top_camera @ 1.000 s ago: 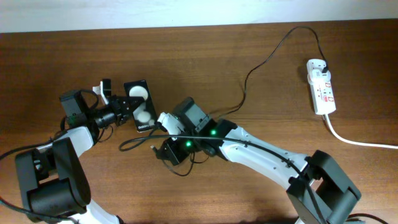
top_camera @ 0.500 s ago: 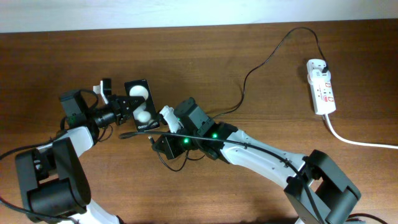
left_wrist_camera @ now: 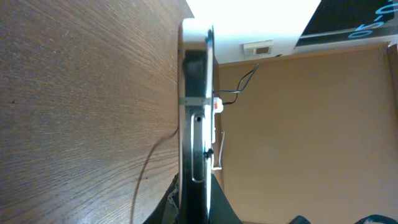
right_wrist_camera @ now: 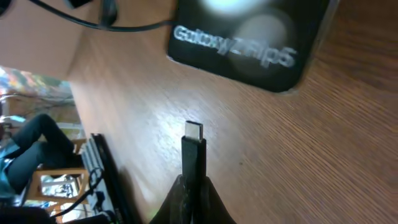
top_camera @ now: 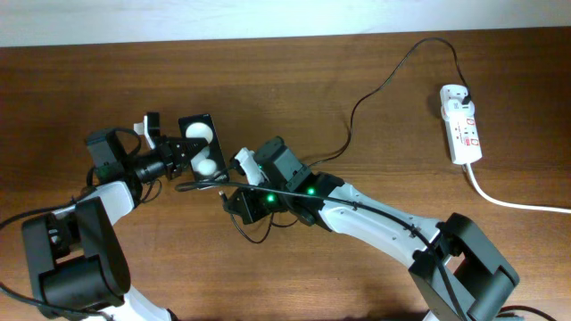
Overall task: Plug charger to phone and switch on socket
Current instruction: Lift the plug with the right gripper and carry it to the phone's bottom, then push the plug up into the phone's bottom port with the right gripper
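Overhead, surface: a brown wooden table (top_camera: 294, 71), with a pale wall (top_camera: 178, 18) along its far edge.
Overhead, phone: the phone (top_camera: 201, 150) is left of centre with its screen up. Two round white reflections show on the glass.
Overhead, left gripper: the left gripper (top_camera: 176, 153) is clamped narrow on the phone's left edge.
Overhead, right gripper: the right gripper (top_camera: 228, 185) is pinched on the charger (top_camera: 357, 111) close to its tip, just beside the phone's near, lettered end.
Overhead, socket: the socket (top_camera: 462, 125) sits at the far right, well apart from the phone. Its white cord (top_camera: 517, 201) runs off the right edge.
Overhead, hidden: a stretch of the charger passes under the right arm (top_camera: 384, 218), and the tip is too small to make out.
Overhead, count: one phone, one charger, one socket, two arms.
Left wrist, surface: wood grain on the left, a beige backdrop on the right, glare at the top.
Left wrist, phone: seen edge-on between the jaws, which the bottom edge cuts off.
Left wrist, unclear: a small white piece with a red mark beside the phone, too small to name.
Right wrist, room: wood surface, and at the left a blurred room with one seated person (right_wrist_camera: 22, 140).
Right wrist, charger: the black connector with its metal tip is held in closed jaws. It points at the phone's lettered end, near it but apart.
Right wrist, cut off: the top edge crops the phone, and its lettering is blurred.
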You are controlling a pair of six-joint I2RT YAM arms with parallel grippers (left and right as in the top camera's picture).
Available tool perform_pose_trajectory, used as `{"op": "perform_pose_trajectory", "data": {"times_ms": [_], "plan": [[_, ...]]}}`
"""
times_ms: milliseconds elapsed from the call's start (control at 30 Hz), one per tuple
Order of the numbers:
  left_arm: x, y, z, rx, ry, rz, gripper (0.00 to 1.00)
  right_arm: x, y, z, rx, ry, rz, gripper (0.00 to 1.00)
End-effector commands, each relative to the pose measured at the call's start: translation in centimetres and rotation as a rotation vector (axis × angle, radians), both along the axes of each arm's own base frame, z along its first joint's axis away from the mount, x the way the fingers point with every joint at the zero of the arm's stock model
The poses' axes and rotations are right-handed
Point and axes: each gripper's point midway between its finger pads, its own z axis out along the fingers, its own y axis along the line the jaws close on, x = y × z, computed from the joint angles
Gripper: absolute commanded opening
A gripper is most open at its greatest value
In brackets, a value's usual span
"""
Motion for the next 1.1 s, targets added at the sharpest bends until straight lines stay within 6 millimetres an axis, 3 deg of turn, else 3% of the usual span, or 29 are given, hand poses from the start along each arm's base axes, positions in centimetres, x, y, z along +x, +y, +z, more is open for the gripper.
{"op": "perform_pose_trajectory", "data": {"times_ms": [0,233,633,1067], "plan": [[-0.3,-0.4,0.3,-0.036,0.015,-0.027,0.00,0.6,-0.8,-0.5,-0.039,-0.015,-0.037,0.04],[0.0,-2.8,1.3,-0.026,-0.053,-0.087,0.00,0.9,-0.9,-0.6,-0.047,-0.025,-0.050,0.04],[0.0,-2.9,1.3,-0.036,-0.034,-0.084,0.00,1.3,-0.1,0.2,-0.020,-0.096,-0.032,0.04],[0.0,-2.9,1.6,-0.071,0.014,-0.078,0.00,1.8,-0.3,0.1,-0.016,-0.021,-0.120,0.04]]}}
